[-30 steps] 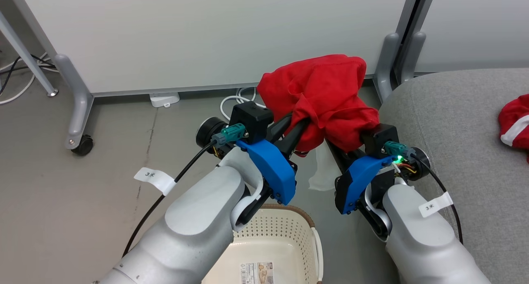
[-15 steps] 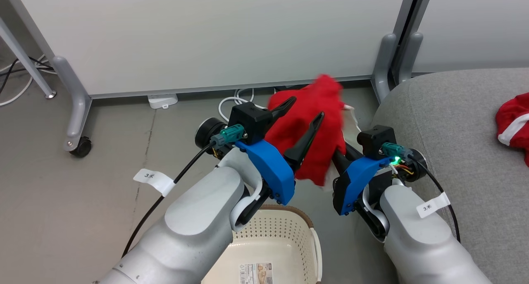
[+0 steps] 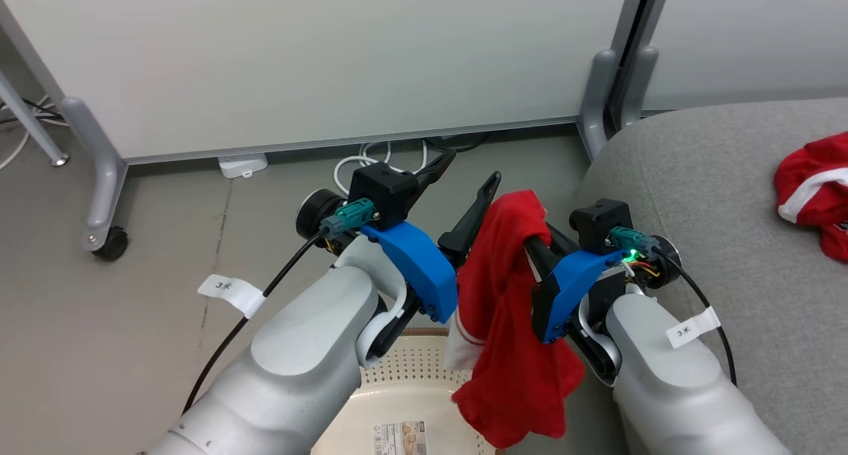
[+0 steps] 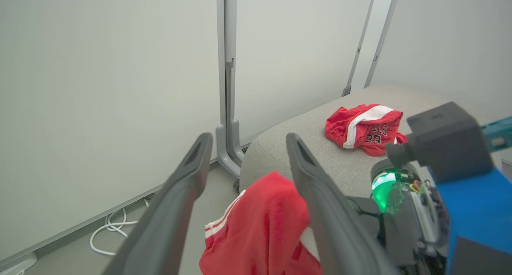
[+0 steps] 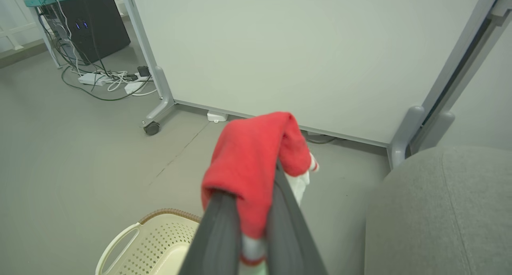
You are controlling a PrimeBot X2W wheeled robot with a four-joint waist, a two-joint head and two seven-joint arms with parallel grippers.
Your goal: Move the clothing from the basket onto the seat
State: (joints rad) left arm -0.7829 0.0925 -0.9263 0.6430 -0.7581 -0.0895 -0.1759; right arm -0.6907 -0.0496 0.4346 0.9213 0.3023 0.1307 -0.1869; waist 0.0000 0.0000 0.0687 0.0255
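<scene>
— What is the right claw (image 5: 251, 211) doing?
— It is pinched shut on a red garment (image 3: 513, 322) with white trim. The cloth drapes over its fingers and hangs above the near basket (image 3: 404, 372), just left of the seat (image 3: 695, 177).
— And the left claw (image 3: 470, 168)?
— Spread wide and empty, just left of that cloth. A second red garment (image 3: 811, 190) lies on the seat, far right.

Grey forearms (image 3: 301, 352), blue wrist covers (image 3: 414, 266), white tags (image 3: 692, 327).
</scene>
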